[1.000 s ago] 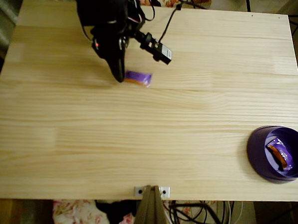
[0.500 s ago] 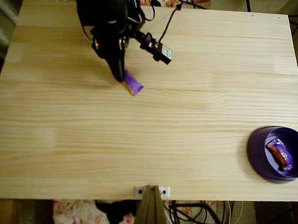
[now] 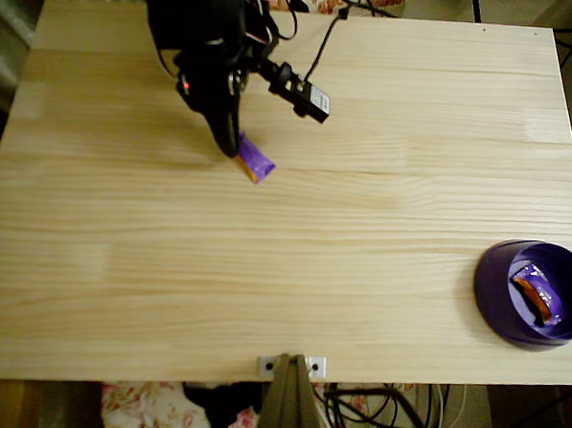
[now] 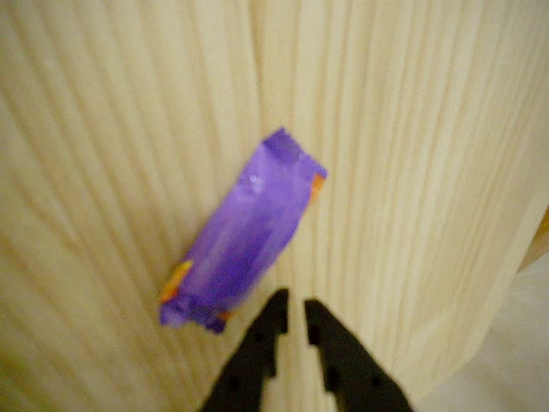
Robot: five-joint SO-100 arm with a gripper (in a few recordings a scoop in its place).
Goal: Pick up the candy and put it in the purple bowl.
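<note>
The candy [image 3: 255,159], a small purple wrapper with orange edges, lies diagonally on the wooden table at the upper left. My black gripper [image 3: 230,146] points down right beside its upper left end. In the wrist view the candy [image 4: 240,236] lies just left of and ahead of the gripper [image 4: 294,311]. The two fingertips stand almost together with only a thin slit and nothing between them. The purple bowl [image 3: 492,282] sits far off at the table's lower right edge.
A similar small candy [image 3: 536,294] in an orange-brown and purple wrapper lies inside the bowl. Bare wood stretches between the gripper and the bowl. Cables hang past the table's back and front edges.
One second ago the candy lay level to the right of the gripper tip; it has since turned to a diagonal and slid slightly down-left. The arm has hardly moved.
</note>
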